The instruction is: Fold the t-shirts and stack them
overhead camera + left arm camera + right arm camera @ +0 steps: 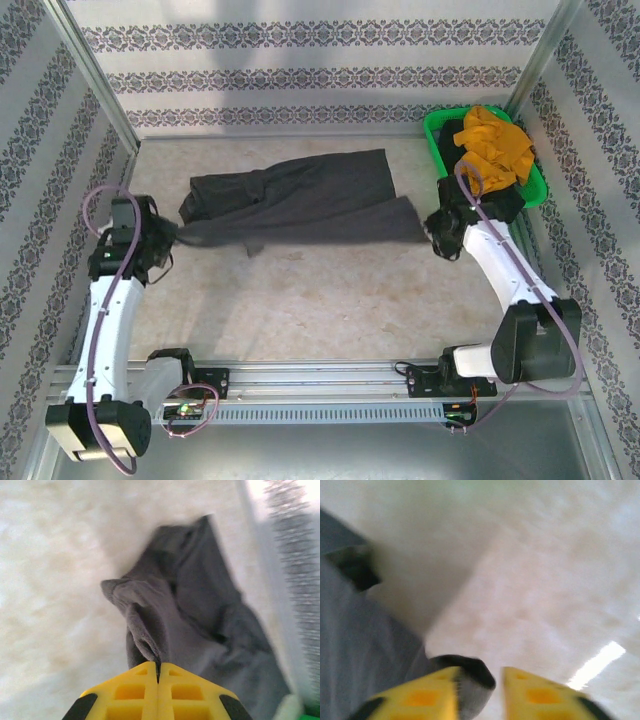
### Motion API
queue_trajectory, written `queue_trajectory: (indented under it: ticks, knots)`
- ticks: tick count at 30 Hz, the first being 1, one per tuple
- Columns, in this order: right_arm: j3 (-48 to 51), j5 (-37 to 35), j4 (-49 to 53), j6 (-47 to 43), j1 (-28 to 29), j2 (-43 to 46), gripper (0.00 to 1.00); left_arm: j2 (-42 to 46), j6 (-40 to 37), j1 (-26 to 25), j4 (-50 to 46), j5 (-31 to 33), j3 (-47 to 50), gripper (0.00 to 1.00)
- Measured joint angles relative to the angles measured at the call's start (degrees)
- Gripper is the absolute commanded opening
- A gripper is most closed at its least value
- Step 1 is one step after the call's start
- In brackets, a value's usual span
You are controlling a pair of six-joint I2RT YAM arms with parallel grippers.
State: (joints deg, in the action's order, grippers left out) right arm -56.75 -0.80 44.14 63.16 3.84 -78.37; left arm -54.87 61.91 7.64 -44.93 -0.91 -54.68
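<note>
Pinching an end of the charcoal t-shirt (300,195) in the pressed-together left hand (158,672), arm reaching forward. Spread right hand (481,674) just beside it, elbow bent.

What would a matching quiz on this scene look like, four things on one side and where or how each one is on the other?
Things:
1 grey t-shirt
2 orange t-shirt
3 basket
4 left arm's fingers

Place, colour or state:
A bright green
B pinched shut on grey cloth
C heaped in the basket
D lying across the table

Pairs: 1-D, 2-C, 3-A, 4-B
</note>
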Motion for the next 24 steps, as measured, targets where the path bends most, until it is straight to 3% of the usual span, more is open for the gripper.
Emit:
queue_trajectory:
  ticks: [6, 14, 18, 24]
  knots:
    - [8.35, 2.29, 0.72, 2.95, 0.52, 1.79, 0.54, -0.5, 0.55, 0.07, -2.71, -0.98, 5.73, 0.0]
    - [15.5, 6.69, -2.08, 16.96, 11.21, 8.13, 0.56, -0.9, 0.74, 0.31, -2.64, -2.05, 5.7, 0.0]
    - [18.36, 8.07, -3.02, 24.44, 14.71, 8.31, 0.55, -0.9, 0.74, 0.31, -2.64, -2.1, 5.7, 0.0]
    - [19.52, 9.31, -8.81, 27.74, 14.64, 3.34, 0.5, -0.9, 0.72, 0.33, -2.62, -2.29, 5.7, 0.0]
